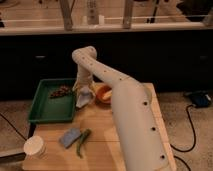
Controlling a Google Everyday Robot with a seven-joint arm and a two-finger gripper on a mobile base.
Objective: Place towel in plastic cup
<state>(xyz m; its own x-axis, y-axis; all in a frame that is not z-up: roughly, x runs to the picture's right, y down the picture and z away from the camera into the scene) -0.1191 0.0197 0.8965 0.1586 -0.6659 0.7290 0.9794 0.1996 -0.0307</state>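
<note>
A white crumpled towel (82, 100) is at the right edge of the green tray (42, 111), next to an orange bowl (104, 94). My gripper (83, 91) hangs straight down from the white arm, right on top of the towel and touching it. Whether the towel rests on the table or hangs from the gripper cannot be told. The plastic cup (35, 147) is pale and stands upright at the table's front left corner, well away from the gripper.
The green tray holds a small brown heap (61, 91) at its back. A blue sponge (70, 136) and a green vegetable (82, 141) lie on the wooden table (100, 145) in front. My arm's large white link (135, 125) covers the table's right side.
</note>
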